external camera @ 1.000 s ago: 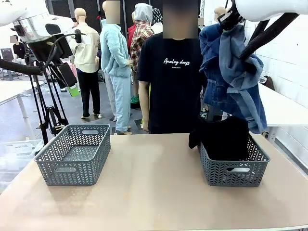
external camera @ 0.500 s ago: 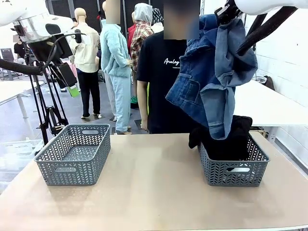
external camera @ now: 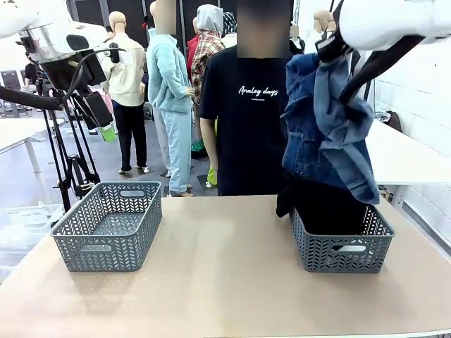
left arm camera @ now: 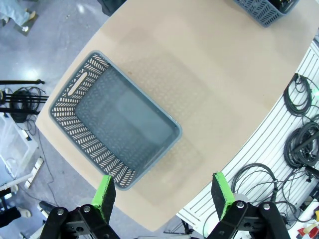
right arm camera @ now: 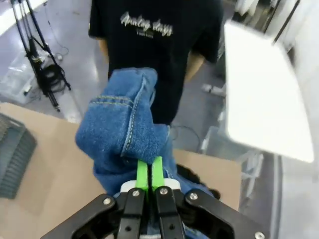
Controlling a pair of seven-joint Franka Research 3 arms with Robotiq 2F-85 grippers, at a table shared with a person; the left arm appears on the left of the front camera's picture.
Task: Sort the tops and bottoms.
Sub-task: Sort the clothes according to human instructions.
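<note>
— Where do we have the denim garment (external camera: 325, 127) right now?

— We're holding it up high on our right side, above the right basket (external camera: 342, 246). In the front view it hangs in folds from the right gripper (external camera: 330, 46), and its lowest edge reaches down to the black garment (external camera: 325, 201) piled in that basket. Part of the black cloth spills over the basket's far-left rim.

— And the jaws on that side?

— Clenched on the denim. In our right wrist view the green pads (right arm camera: 142, 174) sit pressed together with a bunched fold of blue cloth and its stitched seam right at their tips.

— What about our left side?

— The left gripper (left arm camera: 163, 195) is released, its pads well apart and grasping nothing. It hangs high over the near corner of the worktop (external camera: 225, 282), looking down at the left basket (left arm camera: 112, 122), whose floor is bare.

— Who's across from us?

— A person in a black T-shirt with white lettering (external camera: 257, 91) stands at the far edge of the worktop, between the two baskets, just beside the hanging denim.
</note>
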